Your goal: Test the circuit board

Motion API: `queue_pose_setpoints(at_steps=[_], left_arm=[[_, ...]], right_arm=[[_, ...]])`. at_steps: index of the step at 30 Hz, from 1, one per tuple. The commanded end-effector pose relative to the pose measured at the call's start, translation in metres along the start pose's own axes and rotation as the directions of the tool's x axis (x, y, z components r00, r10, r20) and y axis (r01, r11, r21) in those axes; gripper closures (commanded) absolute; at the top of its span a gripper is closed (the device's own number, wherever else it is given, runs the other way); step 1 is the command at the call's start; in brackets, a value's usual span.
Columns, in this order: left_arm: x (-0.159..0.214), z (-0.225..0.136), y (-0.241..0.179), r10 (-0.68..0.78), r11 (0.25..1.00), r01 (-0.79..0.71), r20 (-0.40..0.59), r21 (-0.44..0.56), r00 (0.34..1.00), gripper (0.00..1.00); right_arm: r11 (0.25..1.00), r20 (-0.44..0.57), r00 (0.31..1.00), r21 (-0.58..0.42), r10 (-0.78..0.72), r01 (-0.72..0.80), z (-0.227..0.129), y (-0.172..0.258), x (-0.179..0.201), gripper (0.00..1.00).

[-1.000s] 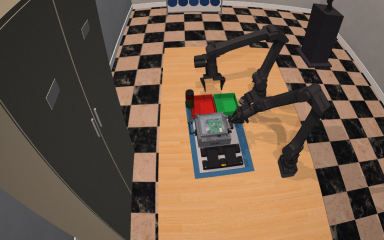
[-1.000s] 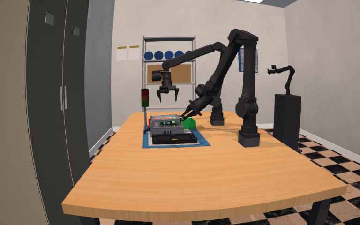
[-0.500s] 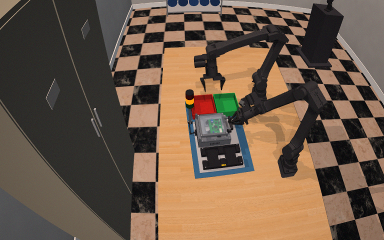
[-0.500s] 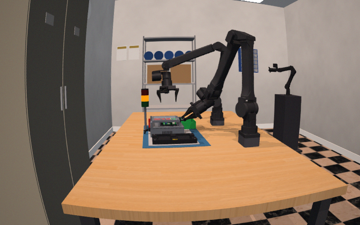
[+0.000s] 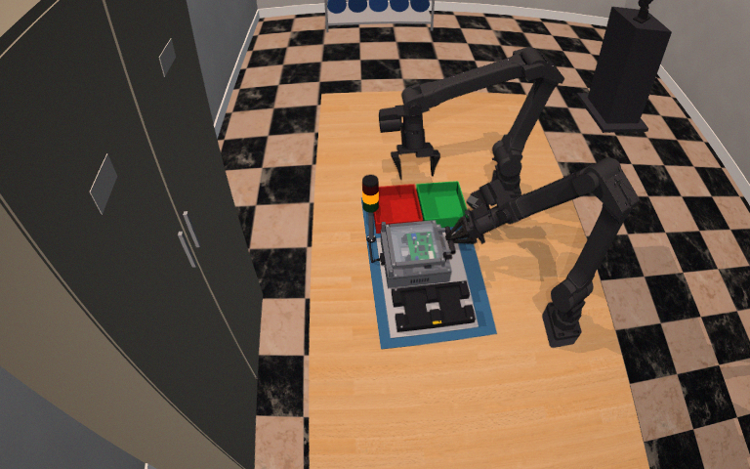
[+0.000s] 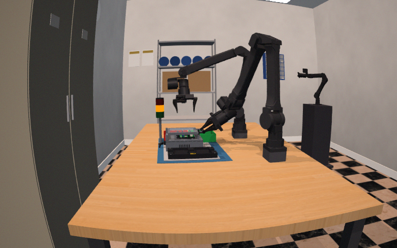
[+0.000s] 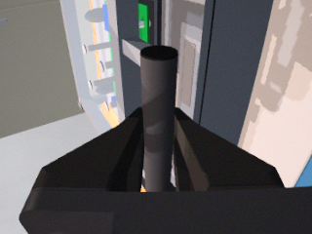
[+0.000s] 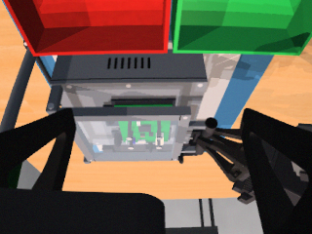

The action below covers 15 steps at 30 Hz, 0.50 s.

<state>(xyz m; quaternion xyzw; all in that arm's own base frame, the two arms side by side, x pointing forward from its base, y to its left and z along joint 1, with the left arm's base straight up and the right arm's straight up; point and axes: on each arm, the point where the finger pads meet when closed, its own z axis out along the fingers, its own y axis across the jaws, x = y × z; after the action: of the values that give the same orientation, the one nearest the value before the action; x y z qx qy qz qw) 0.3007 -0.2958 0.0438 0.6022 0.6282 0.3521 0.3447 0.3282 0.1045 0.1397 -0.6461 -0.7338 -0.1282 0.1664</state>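
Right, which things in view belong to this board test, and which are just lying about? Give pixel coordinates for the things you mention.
Part of the job:
- green circuit board point(image 5: 421, 245) point(image 6: 191, 135) point(image 7: 142, 15) point(image 8: 124, 129)
- grey tester with clear lid point(image 5: 420, 277) point(image 6: 182, 144) point(image 7: 234, 73) point(image 8: 175, 68)
- three-colour signal light on a pole point(image 5: 370, 197) point(image 6: 159, 108) point(image 8: 19, 90)
- red bin point(image 5: 400, 204) point(image 6: 164, 136) point(image 8: 102, 38)
- green bin point(image 5: 442, 201) point(image 6: 208, 136) point(image 8: 234, 40)
- black tray point(image 5: 453, 305) point(image 6: 191, 153)

Just there:
- dark two-door cabinet point(image 5: 55, 110) point(image 6: 52, 73) point(image 7: 34, 58)
- grey metal shelf point(image 5: 433, 16) point(image 6: 187, 43)
- black pedestal point(image 5: 630, 65) point(image 6: 316, 131)

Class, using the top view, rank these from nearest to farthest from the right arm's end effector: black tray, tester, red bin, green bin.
1. Red bin, picture left, and green bin, picture right: too close to call.
2. Tester, just below the bins.
3. Black tray, below the tester.
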Motion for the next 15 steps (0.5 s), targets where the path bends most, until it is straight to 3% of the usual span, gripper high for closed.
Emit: queue_pose_setpoints(at_steps=[1, 5, 7, 8, 15], left_arm=[[-0.003, 0.002, 0.001, -0.008, 1.0, 0.008, 0.006, 0.006, 1.0, 0.91], [-0.003, 0.001, 0.002, -0.009, 1.0, 0.009, 0.006, 0.003, 1.0, 0.91], [-0.003, 0.001, 0.002, -0.009, 1.0, 0.009, 0.006, 0.003, 1.0, 0.68], [-0.003, 0.001, 0.002, -0.009, 1.0, 0.009, 0.006, 0.003, 1.0, 0.62], [0.013, -0.006, -0.001, 0.012, 1.0, -0.012, -0.004, 0.016, 1.0, 0.62]], right_arm=[[0.999, 0.0, 1.0, -0.04, 0.0, 0.0, -0.016, 0.014, 0.006, 0.0], [0.999, 0.0, 1.0, -0.04, 0.0, 0.0, -0.016, 0.014, 0.006, 0.0], [0.999, 0.0, 1.0, -0.04, 0.0, 0.0, -0.016, 0.014, 0.006, 0.0], [0.999, 0.0, 1.0, -0.04, 0.0, 0.0, -0.016, 0.014, 0.006, 0.0], [0.999, 0.0, 1.0, -0.04, 0.0, 0.0, -0.016, 0.014, 0.006, 0.0]])
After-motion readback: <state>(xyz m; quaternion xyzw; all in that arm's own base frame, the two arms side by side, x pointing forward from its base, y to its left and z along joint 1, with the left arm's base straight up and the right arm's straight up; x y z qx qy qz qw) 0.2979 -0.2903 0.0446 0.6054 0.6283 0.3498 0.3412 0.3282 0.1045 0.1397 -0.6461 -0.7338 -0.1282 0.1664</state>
